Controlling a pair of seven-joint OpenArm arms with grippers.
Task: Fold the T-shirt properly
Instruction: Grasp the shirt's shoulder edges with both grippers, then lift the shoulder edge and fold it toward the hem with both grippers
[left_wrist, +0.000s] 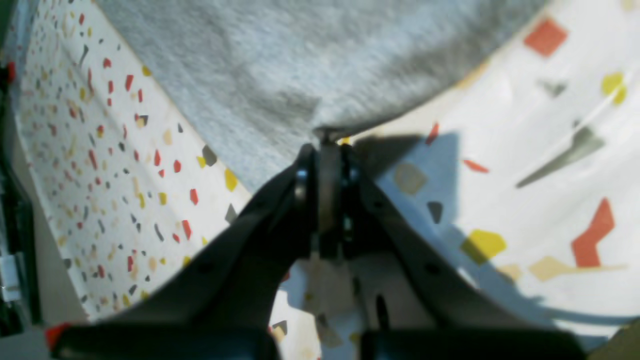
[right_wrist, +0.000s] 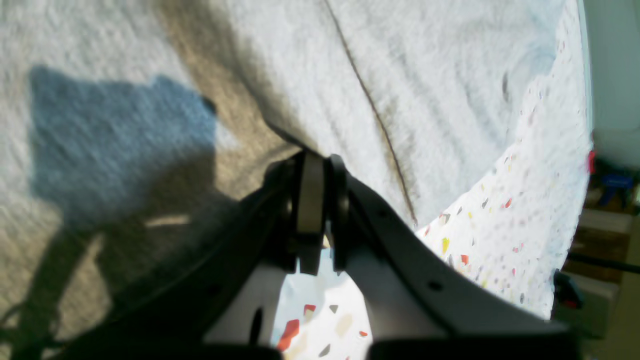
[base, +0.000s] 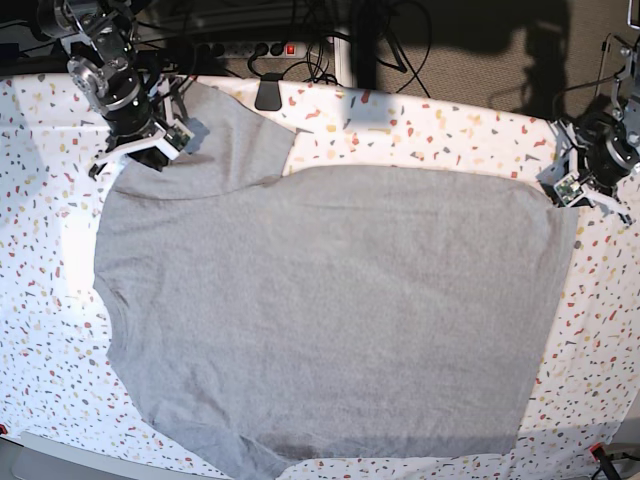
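Closed on cloth, the left gripper (left_wrist: 327, 137) and right gripper (right_wrist: 312, 155) each pinch an edge of the T-shirt (base: 330, 310), spread across the tabletop (base: 35, 330). Uneven pulling could cause slipping or wrinkles.

Overhead base; two close wrist views

White speckled tabletop (base: 420, 135) with the grey T-shirt (base: 340, 310) spread flat, plain side up, across it

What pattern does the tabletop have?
White tabletop with red, yellow and grey terrazzo-style flecks; clearest in left wrist view.
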